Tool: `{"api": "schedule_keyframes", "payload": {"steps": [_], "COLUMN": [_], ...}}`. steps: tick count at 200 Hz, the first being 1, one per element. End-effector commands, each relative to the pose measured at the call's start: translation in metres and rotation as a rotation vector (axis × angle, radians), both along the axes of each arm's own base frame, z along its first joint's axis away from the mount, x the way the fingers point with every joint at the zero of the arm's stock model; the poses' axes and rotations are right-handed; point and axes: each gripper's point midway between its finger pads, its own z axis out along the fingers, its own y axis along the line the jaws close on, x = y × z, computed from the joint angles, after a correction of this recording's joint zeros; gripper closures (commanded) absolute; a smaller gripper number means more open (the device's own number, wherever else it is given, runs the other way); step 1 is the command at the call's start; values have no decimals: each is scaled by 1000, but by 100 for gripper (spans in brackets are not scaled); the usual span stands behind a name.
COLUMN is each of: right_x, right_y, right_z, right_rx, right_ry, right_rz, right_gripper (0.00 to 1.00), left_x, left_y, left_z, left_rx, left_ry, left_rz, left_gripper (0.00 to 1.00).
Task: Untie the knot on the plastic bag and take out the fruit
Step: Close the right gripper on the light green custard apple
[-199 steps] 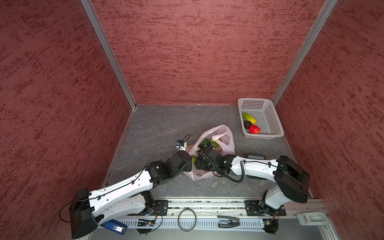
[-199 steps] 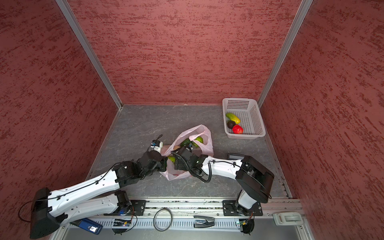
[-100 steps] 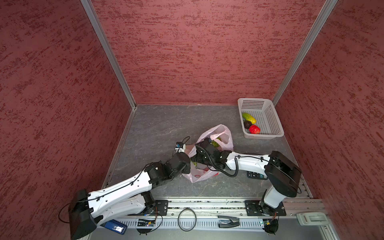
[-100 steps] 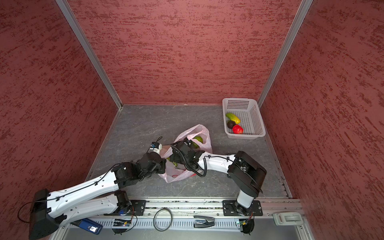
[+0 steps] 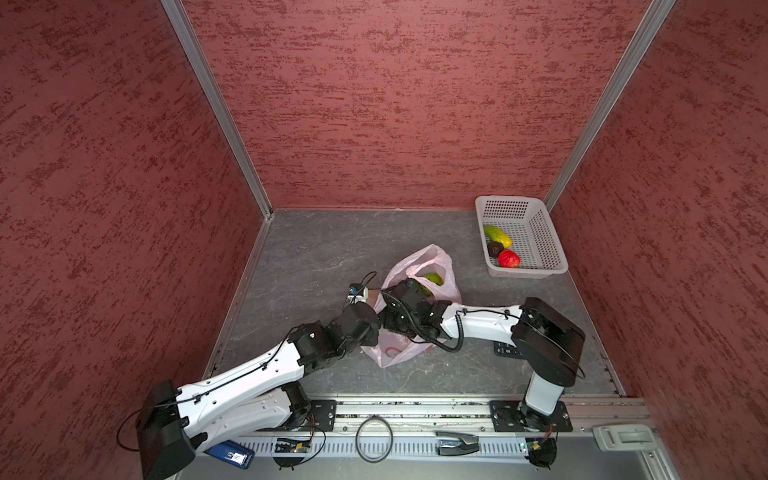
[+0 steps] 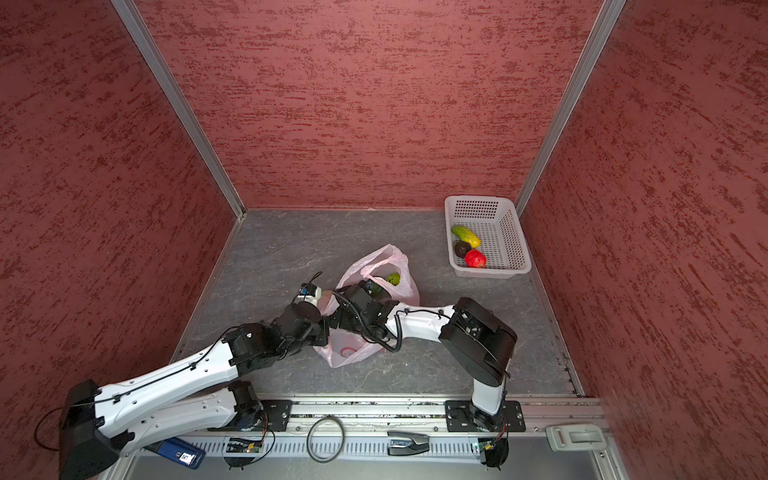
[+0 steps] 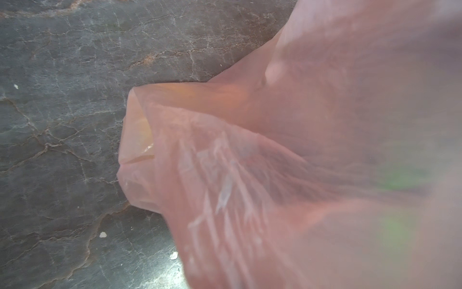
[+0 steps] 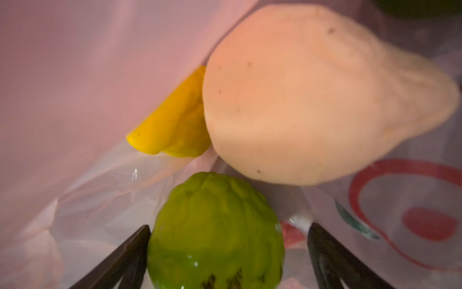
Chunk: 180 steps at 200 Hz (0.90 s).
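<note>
Leaning in, I saw the left gripper (image 5: 370, 299) pressed shut, seemingly pinching the plastic bag (image 5: 432, 257) by its rim, with no knot showing. Inside, the right gripper (image 8: 230, 226) had its jaws spread astride the bumpy green fruit (image 8: 212, 200) — closing squarely across its middle seemed wisest. Farther off, three pieces lay in the white basket (image 5: 528, 272).

Top views look down, sharing the whole scene; wrist cameras hug the plastic bag (image 7: 275, 150).

right jaws wider, deeper in plastic bag (image 5: 449, 287)
</note>
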Motion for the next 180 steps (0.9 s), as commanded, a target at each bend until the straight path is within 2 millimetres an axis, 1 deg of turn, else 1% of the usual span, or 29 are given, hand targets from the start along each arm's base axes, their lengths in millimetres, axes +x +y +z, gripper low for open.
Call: {"api": "schedule_keyframes", "payload": {"steps": [1, 13, 33, 58, 66, 95, 123, 145, 180], "right_x": [1, 0, -3, -4, -3, 0, 2, -2, -10], "right_y": [6, 6, 1, -9, -12, -20, -25, -33, -52], "right_z": [-5, -7, -11, -7, -4, 11, 31, 45, 62], "right_rx": [-3, -5, -15, -25, -28, -32, -30, -37, -59], "right_ry": [34, 40, 48, 33, 23, -17, -53, -67, -87], "right_rz": [-22, -23, -31, -57, -63, -87, -85, -81, -90], "right_gripper": [5, 10, 21, 32, 34, 36, 36, 36, 36], "left_x": [-3, -3, -3, -4, -4, -4, -2, 0, 3], "left_y": [-2, -1, 0, 1, 1, 2, 3, 2, -1], "left_z": [-6, -6, -6, -6, -6, -6, -4, -1, 6], "left_rx": [0, 1, 2, 3, 3, 3, 2, 0, -11], "left_ry": [16, 17, 15, 15, 14, 12, 3, -7, -25], "left_rz": [-22, -22, -20, -18, -18, -15, -8, -3, -3], "left_gripper": [100, 100, 100, 100, 100, 100, 100, 100, 100]}}
